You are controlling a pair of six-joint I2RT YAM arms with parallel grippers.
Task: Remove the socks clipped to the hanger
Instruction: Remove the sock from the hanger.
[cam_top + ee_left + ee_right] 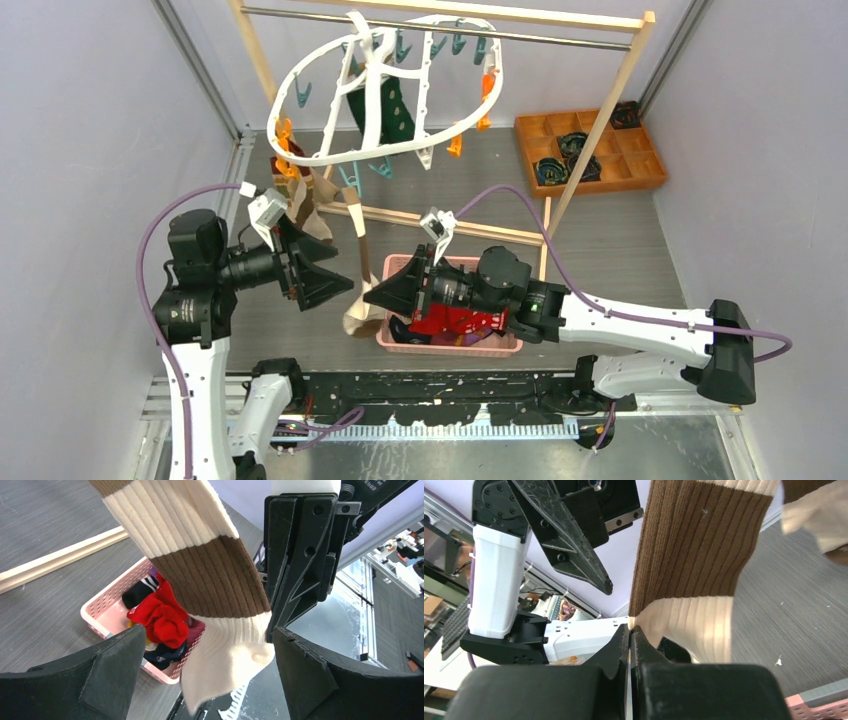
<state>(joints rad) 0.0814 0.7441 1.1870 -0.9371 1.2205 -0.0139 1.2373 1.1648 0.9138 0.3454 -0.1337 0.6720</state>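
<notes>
The white oval hanger (300,75) hangs from the rail at the back, with a dark green sock (396,112) clipped under it. A brown-and-cream striped sock (210,575) hangs down from its left side towards the pink basket (400,265). My left gripper (209,629) is open, and the sock's cream toe hangs between its fingers without touching them. My right gripper (630,629) faces it from the right, shut on the cream edge of the striped sock (694,550). In the top view the two grippers (345,272) (367,294) meet at the sock's lower end (358,318).
The pink basket (100,612) on the table holds red (160,620), navy and other socks. A light wooden rack (600,120) carries the rail. An orange compartment tray (640,175) with rolled socks stands at the back right. Orange and teal clips (486,88) dangle from the hanger.
</notes>
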